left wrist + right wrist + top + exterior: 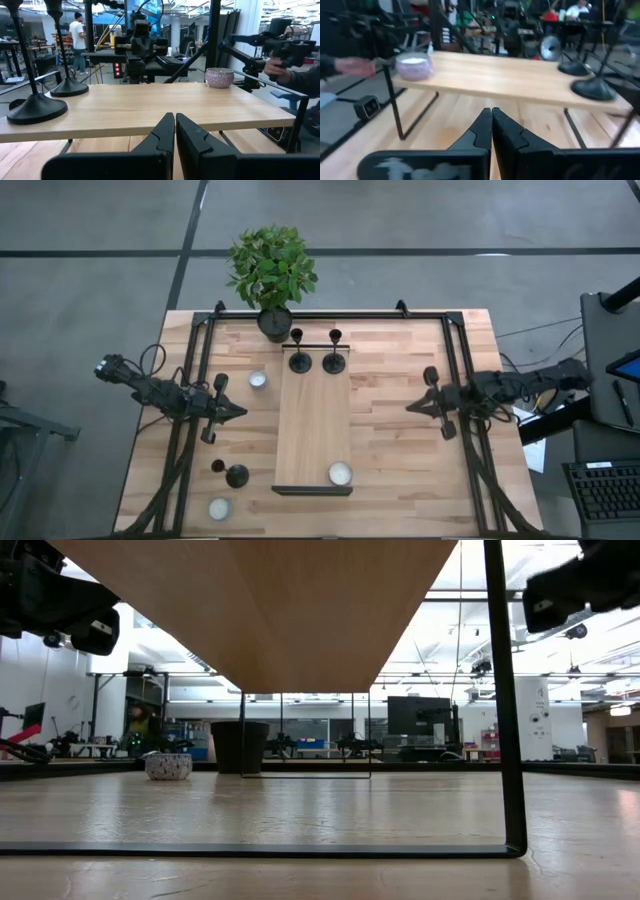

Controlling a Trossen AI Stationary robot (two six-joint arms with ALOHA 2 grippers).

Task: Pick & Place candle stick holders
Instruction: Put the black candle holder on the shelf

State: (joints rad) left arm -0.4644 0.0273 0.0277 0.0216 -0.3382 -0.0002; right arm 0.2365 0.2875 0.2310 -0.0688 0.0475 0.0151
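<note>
Two black candle stick holders [299, 361] [334, 362] stand on their disc bases at the far end of a raised wooden shelf [313, 420]. They also show in the left wrist view [35, 107] [69, 89] and the right wrist view [594, 89] [572, 67]. A third holder [236, 475] is on the table near the shelf's near left corner. My left gripper [240, 412] is shut and empty left of the shelf. My right gripper [410, 408] is shut and empty right of it.
A potted plant [274, 320] stands at the far edge. White tealights lie on the table [258, 380] [220, 508] and one on the shelf's near end [340, 473]. Black frame rails [190, 380] [455, 370] run along both sides. A person's hand [280, 70] shows beyond the table.
</note>
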